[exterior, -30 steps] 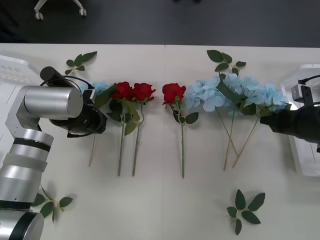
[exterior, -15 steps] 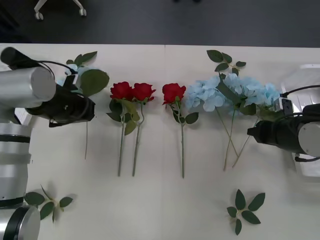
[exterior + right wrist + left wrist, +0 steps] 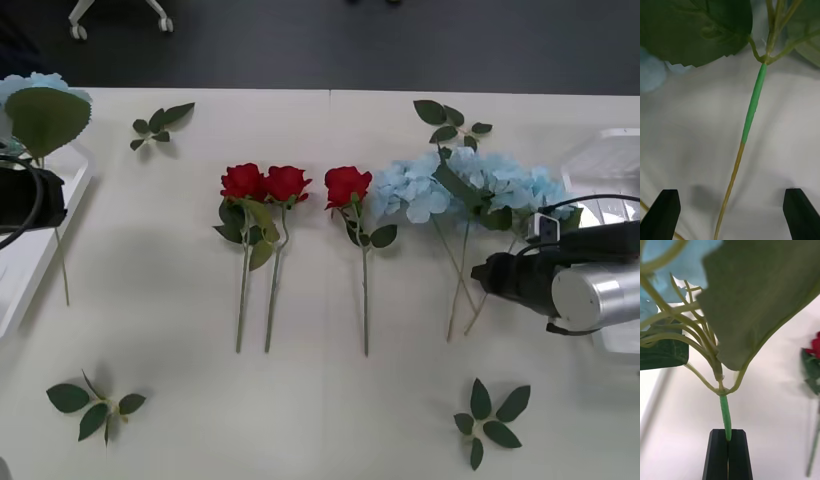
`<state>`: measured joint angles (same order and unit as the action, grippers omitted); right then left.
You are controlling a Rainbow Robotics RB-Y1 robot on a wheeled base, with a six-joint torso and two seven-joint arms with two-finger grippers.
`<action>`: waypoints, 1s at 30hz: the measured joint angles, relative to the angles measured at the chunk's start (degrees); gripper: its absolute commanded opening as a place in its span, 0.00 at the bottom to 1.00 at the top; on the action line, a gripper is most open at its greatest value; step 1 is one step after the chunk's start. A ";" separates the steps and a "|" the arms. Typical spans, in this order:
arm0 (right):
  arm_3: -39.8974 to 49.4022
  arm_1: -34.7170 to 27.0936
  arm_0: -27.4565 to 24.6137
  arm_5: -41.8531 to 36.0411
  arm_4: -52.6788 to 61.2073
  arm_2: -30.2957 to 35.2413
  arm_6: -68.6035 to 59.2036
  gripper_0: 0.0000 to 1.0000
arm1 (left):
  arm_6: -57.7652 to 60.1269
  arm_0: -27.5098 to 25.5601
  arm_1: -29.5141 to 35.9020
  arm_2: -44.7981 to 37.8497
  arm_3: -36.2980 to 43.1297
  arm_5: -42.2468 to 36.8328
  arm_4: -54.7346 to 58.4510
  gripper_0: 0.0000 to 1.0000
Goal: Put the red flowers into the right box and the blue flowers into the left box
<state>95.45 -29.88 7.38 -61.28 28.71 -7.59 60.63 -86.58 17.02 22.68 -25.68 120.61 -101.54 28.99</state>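
Left gripper point(image 3: 728, 440) at far left of frame, fingers clamped on blue flower point(image 3: 35, 105) stem over left box point(image 3: 40, 250); release best made low. Right gripper point(image 3: 730, 213) fingers wide astride stem point(image 3: 752, 108) at right; closure to be centred. Red flowers point(image 3: 285, 183) lay mid-table point(image 3: 300, 420).

Deep-red roses point(image 3: 285, 183), pale-blue clusters point(image 3: 470, 185)

You see the left box point(image 3: 40, 240) and the right box point(image 3: 600, 160) each cut off by the front view's side edges, the carried blue flower's head point(image 3: 35, 85) half hidden behind its own big leaf, and part of one stem under the right arm point(image 3: 590, 290) hidden.
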 measured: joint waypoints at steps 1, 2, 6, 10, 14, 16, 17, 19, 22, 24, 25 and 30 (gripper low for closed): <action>-0.34 -0.01 0.34 0.39 -0.42 -0.42 0.00 0.88 | 0.00 -0.13 1.58 -0.01 -0.04 0.00 0.01 0.00; -0.37 -0.01 0.60 0.64 -0.81 -0.52 0.00 0.89 | 0.00 -0.13 3.04 -0.05 -0.22 0.00 0.04 0.00; -1.47 0.02 1.10 3.40 -1.17 -0.41 0.00 0.90 | 0.00 -0.13 7.88 -2.39 -2.32 0.46 1.14 0.00; -1.41 0.03 1.20 3.29 -1.65 -0.16 0.00 0.90 | 0.00 -0.13 11.01 -5.65 -7.04 4.02 1.43 0.00; -1.84 0.06 1.20 3.30 -3.72 -0.16 0.00 0.90 | -0.01 -0.12 12.98 -8.29 -14.16 9.86 1.42 0.00; -1.84 0.06 1.21 3.30 -3.80 -0.16 0.00 0.89 | -0.01 -0.12 13.64 -9.22 -17.52 12.72 1.39 0.00; -1.84 0.06 1.21 3.30 -3.82 -0.16 0.00 0.79 | -0.02 -0.12 13.99 -9.52 -19.11 14.06 1.38 0.00; -1.95 0.06 1.21 3.28 -4.26 -0.17 0.00 0.51 | -0.04 -0.12 14.77 -9.73 -22.08 16.62 1.20 0.00; -2.59 0.06 1.21 3.25 -5.15 -0.13 0.00 0.12 | -1.52 -0.12 15.80 -9.71 -26.43 20.49 0.68 0.00; -2.85 0.06 1.21 3.25 -5.61 0.10 0.00 0.00 | -4.96 -0.12 16.17 -9.71 -28.84 22.85 0.68 0.00; -2.98 0.06 1.21 3.25 -5.74 0.27 0.00 0.00 | -6.95 -0.12 16.19 -9.71 -30.00 24.20 0.68 0.00; -3.27 0.06 1.21 3.00 -6.53 0.66 0.01 0.00 | -10.85 -0.12 16.19 -9.68 -34.63 28.56 0.68 0.00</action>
<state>92.18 -29.82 8.59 -58.29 22.19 -6.93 60.64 -97.43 16.90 38.88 -35.35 85.98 -72.98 29.66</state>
